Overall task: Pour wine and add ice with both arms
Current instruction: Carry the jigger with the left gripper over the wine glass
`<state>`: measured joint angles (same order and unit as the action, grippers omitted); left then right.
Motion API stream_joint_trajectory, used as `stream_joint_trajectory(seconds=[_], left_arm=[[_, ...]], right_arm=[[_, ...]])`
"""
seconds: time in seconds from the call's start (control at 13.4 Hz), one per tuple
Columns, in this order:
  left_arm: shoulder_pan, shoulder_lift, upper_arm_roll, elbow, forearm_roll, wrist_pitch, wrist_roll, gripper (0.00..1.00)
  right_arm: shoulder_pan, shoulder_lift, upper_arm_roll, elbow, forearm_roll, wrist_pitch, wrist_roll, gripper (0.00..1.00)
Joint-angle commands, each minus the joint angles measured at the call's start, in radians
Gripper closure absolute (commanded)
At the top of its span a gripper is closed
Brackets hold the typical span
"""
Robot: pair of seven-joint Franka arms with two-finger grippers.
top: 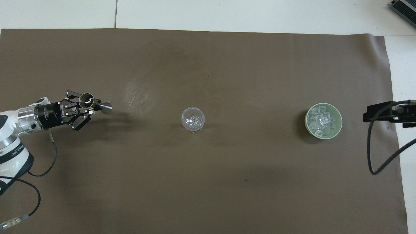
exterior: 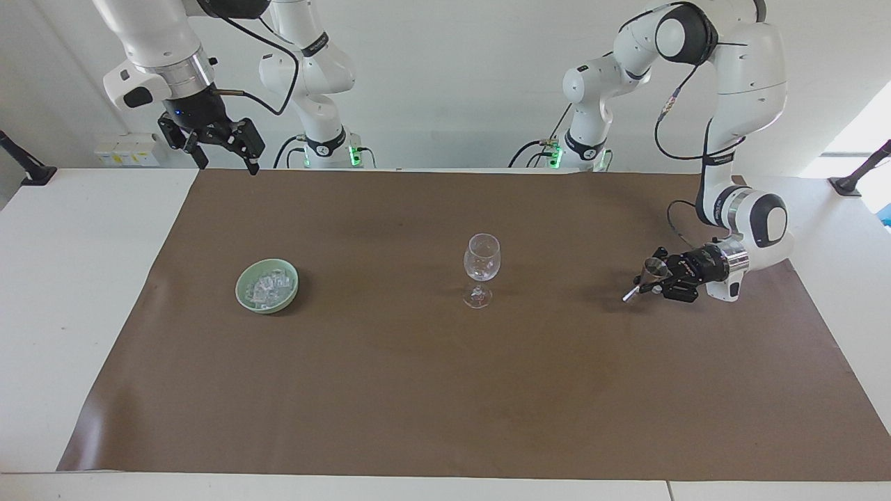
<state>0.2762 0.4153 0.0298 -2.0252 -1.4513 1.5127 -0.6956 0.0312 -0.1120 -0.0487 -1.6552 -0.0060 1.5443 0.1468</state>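
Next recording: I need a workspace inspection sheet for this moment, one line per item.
Surface: brown mat on a white table.
Job's things: ice heaped in the pale green bowl; stemmed glass upright mid-mat; metal jigger held tilted off the mat.
Clutter: nothing seen.
Grippers: left gripper shut on the jigger at the left arm's end; right gripper open, waiting high over the mat's edge.
Cables: black cable hangs from the right arm.
Surroundings: white wall.
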Motion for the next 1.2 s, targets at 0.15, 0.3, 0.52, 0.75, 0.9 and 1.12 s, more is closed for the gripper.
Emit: stream_joint_trajectory(seconds=[0.15,0.3,0.52,0.75,0.9,1.12], left_arm=[[-0.064,-0.085,0.01,-0.053,-0.018,0.003,-0.045,1.0],[-0.087,-0.098,0.01,-0.055,-0.02,0.01,-0.051,1.0],[-0.129,-0.119,0.009,-0.053,-0.038,0.018,-0.068,1.0],[-0.169,-0.145,0.007,-0.053,-0.041,0.055,-0.087,1.0],[-0.196,-0.165,0.006,-0.052,-0.043,0.087,-0.093,1.0],[-0.248,-0.21,0.007,-0.05,-0.041,0.162,-0.131,1.0]], right_arm=[[-0.016,-0.018,0.012,-0.018,0.005,-0.006,-0.027,0.0],[-0.016,-0.018,0.012,-0.018,0.005,-0.006,-0.027,0.0],[-0.016,-0.018,0.012,-0.018,0.005,-0.006,-0.027,0.0],[-0.016,-0.018,0.012,-0.018,0.005,-0.006,-0.027,0.0],[-0.016,-0.018,0.012,-0.018,0.005,-0.006,-0.027,0.0],[-0.016,-0.018,0.012,-0.018,0.005,-0.006,-0.027,0.0]])
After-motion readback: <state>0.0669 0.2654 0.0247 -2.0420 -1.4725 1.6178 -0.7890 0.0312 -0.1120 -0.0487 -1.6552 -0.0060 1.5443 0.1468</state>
